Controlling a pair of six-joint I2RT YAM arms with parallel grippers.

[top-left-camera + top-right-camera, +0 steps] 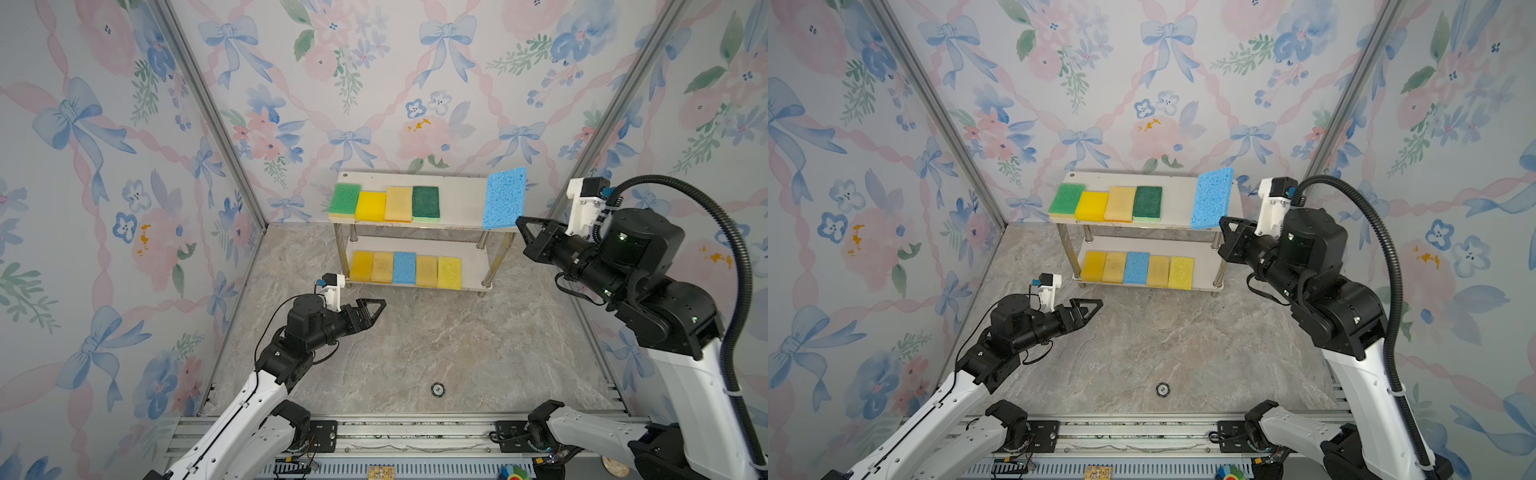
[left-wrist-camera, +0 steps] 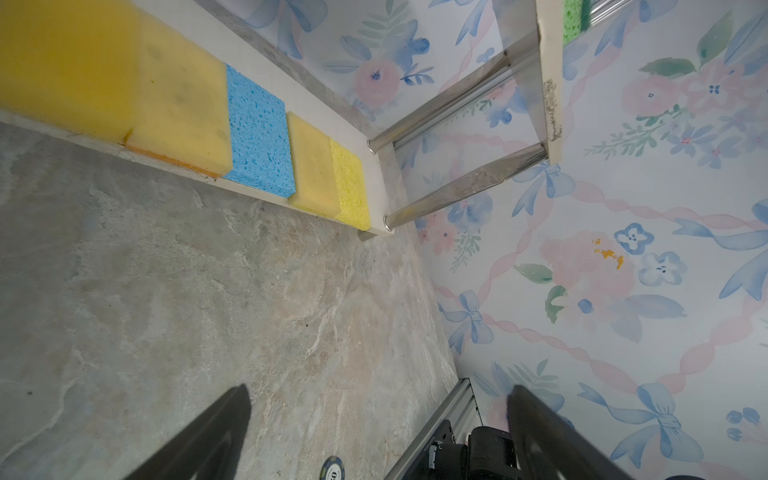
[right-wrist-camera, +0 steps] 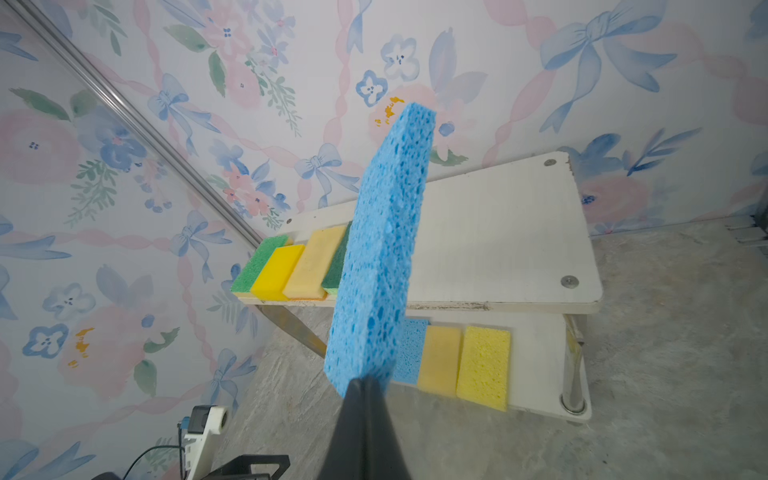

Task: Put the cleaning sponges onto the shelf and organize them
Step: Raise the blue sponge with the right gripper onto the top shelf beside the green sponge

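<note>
1. The left gripper (image 1: 380, 306) hovers over the tabletop (image 1: 415, 345), near the left front leg of the shelf (image 1: 461, 199). Its jaws stand wide apart and hold nothing.
2. Four sponges lie flat on the shelf's upper board, side against side from its left edge: a light green scourer (image 1: 345, 198), a yellow sponge (image 1: 370, 205), a tan sponge (image 1: 399, 203) and a dark green scourer (image 1: 426, 202). The right part of this board is bare.
3. Five more fill the front edge of the lower board, touching: a deep yellow sponge (image 1: 361, 266), a pale tan sponge (image 1: 382, 267), a blue sponge (image 1: 404, 268), a beige sponge (image 1: 427, 271) and a lemon sponge (image 1: 449, 273).
4. The tenth, a held blue sponge (image 1: 505, 198), hangs tilted in the air above the upper board's right end. The right gripper (image 1: 519, 221) is clamped on its lower corner.
5. No sponge lies on the tabletop, only a small round disc (image 1: 437, 389) near its front edge. The task looks nearly finished. What remains is to lay the held blue sponge flat on the bare stretch beside the dark green scourer and let go.
</note>
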